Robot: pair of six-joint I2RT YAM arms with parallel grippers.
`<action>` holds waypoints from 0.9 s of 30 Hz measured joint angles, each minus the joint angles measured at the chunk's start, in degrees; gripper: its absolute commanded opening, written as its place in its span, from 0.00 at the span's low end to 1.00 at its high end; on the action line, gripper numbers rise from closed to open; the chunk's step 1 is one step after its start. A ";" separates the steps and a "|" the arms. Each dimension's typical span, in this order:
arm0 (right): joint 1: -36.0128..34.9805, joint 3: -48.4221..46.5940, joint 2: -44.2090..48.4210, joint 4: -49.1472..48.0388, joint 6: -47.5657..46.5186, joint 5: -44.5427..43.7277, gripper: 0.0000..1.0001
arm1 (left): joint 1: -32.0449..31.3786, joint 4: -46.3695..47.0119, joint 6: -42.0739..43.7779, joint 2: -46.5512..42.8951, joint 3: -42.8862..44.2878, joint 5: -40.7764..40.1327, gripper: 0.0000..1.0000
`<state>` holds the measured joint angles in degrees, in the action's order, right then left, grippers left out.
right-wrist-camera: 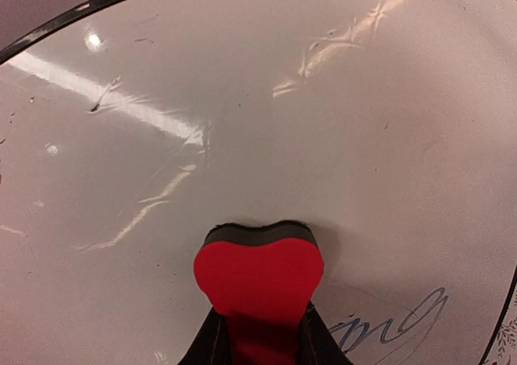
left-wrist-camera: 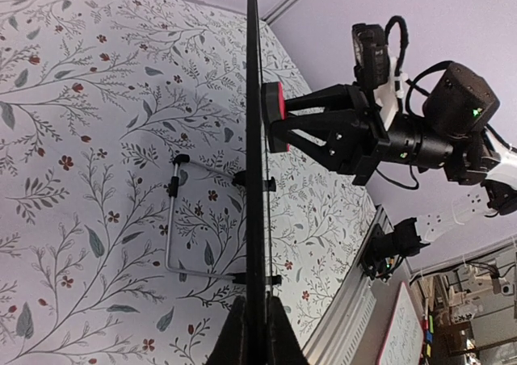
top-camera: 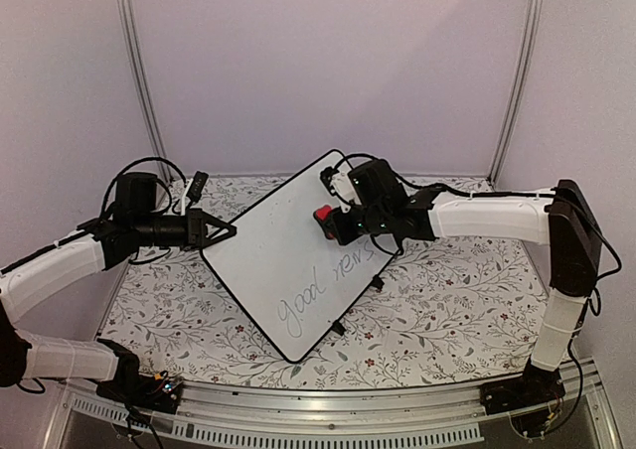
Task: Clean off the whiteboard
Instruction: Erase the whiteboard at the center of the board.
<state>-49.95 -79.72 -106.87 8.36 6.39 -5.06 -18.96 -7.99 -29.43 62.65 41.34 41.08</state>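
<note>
My left pincer point(top-camera: 229, 231) clamps the edge of the whiteboard point(top-camera: 288, 260); my right pincer point(top-camera: 330, 221) presses a red eraser point(right-wrist-camera: 258, 272) on its face.

The whiteboard point(top-camera: 268, 250) is glossy white with a thin black frame, and its handwriting point(top-camera: 298, 310) is grey-blue. From the right wrist, its surface shows pale streaks of reflected light. The eraser point(right-wrist-camera: 258, 272) is bright red with a dark grey layer along one edge. The worktop point(top-camera: 447, 300) is white, printed all over with grey-green leafy sprigs and small dark red flowers. The left arm point(top-camera: 55, 265) and right arm point(top-camera: 492, 216) have white shells, black joints and black jaws. The board's wire stand point(left-wrist-camera: 170, 228) is silver with black ends. The walls point(top-camera: 328, 62) are pale lilac-grey. The front rail point(top-camera: 348, 409) is silver.
</note>
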 measured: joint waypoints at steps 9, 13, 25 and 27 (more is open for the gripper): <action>0.44 5.90 1.44 -6.36 0.46 0.72 0.00 | 0.02 0.04 -0.26 0.00 -0.07 0.00 0.00; 0.61 8.87 2.49 -8.11 0.98 0.76 0.00 | 0.02 0.04 -0.24 0.00 -0.07 0.00 0.00; 0.66 14.67 4.42 -11.37 2.82 0.79 0.00 | 0.02 0.09 -0.22 0.00 -0.07 0.04 0.00; 0.66 15.39 4.70 -11.52 2.93 0.79 0.00 | 0.02 0.09 -0.22 0.00 -0.07 0.04 0.00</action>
<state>-49.30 -64.34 -102.17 -3.16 9.32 -4.27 -18.94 -7.90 -29.65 62.65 41.28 41.12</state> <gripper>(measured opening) 0.223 0.030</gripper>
